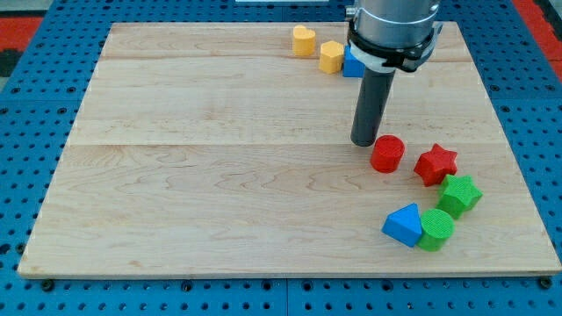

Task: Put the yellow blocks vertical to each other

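Two yellow blocks sit near the view's top, middle: a yellow heart (pixel 304 40) and, just right and slightly lower, a yellow hexagon (pixel 331 57). The hexagon touches a blue block (pixel 352 63) that the arm partly hides. My tip (pixel 364 141) rests on the wooden board (pixel 211 175), well below the yellow blocks and just left of a red cylinder (pixel 387 154), close to it or touching it.
A red star (pixel 435 164) lies right of the red cylinder. Below it are a green star (pixel 459 194), a green cylinder (pixel 435 229) and a blue triangular block (pixel 404 225). The board's right edge is near these.
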You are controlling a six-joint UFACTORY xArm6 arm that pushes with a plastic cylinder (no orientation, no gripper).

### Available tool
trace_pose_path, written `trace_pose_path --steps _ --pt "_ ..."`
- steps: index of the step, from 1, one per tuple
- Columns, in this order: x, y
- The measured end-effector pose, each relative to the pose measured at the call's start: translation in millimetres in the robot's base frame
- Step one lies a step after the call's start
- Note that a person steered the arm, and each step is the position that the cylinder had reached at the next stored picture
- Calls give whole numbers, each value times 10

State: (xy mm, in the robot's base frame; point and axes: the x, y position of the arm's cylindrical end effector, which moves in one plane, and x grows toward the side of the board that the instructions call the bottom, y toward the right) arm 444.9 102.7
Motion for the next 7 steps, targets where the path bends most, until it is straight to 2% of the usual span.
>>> trace_pose_path --steps 1,2,3,4,5,6,7 --pt "306 185" --pt "44 87" --pt "-726 -143" --pt "-1020 -976" --pt "-1701 -1419" --pt "-2361 -1317" --pt "-2292 -786"
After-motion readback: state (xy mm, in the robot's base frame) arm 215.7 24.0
